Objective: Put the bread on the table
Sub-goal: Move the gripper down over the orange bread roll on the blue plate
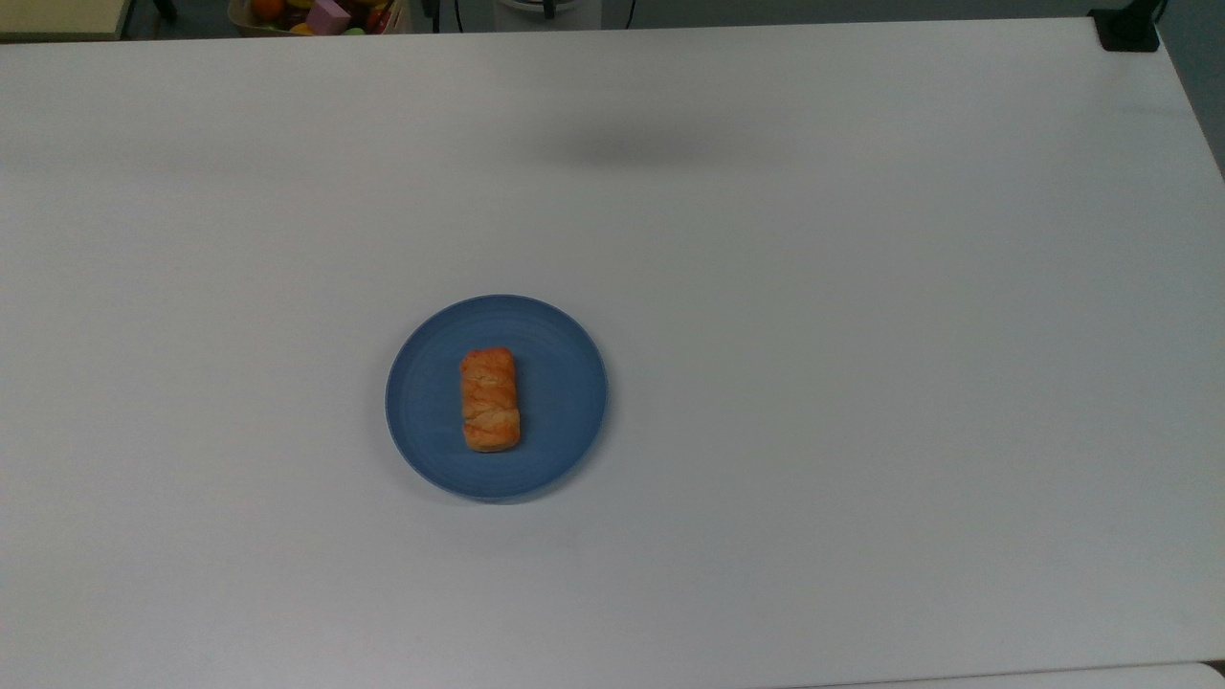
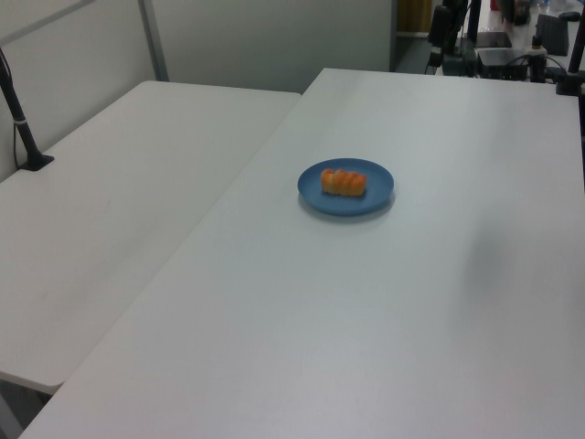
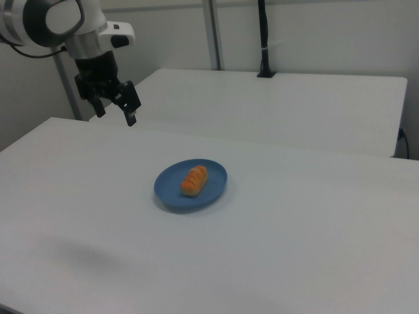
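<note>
I see bread lying on blue plate, plate on white worktop, claw spread, empty, raised well apart from plate

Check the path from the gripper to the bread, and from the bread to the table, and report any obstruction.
Nothing visible blocks either path. The gripper hangs open above the table, off to the right view's left of the blue plate holding the bread. Bare tabletop surrounds the plate.

The bread, a small oblong golden-orange roll with a ridged, flaky crust, lies flat near the middle of a blue plate, which sits on the plain white table
</note>
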Motion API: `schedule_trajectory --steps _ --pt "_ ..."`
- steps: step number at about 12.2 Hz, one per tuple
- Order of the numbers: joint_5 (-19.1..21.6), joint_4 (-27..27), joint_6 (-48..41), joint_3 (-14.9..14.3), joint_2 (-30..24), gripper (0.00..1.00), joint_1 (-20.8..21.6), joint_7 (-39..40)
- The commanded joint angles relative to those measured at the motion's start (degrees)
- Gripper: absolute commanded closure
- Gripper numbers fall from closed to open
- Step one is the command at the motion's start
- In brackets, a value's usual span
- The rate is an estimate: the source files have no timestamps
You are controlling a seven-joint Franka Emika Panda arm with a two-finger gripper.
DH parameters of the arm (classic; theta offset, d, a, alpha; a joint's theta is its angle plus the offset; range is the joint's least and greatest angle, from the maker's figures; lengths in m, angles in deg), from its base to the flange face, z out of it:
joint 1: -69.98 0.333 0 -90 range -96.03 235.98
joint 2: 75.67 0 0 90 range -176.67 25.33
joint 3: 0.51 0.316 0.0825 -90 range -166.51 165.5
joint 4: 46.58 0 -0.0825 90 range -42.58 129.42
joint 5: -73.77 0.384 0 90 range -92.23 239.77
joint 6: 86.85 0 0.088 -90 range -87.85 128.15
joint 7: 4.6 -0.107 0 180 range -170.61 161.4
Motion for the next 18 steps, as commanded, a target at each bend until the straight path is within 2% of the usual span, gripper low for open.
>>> schedule_trajectory --steps 1,11,18 --pt "0.5 -0.3 0.2 -0.1 0.9 0.0 0.3 0.8" --pt "0.6 -0.5 -0.3 0.1 1.2 0.0 0.2 1.3" --pt "0.9 -0.7 0.2 0.1 3.1 0.0 -0.1 6.8"
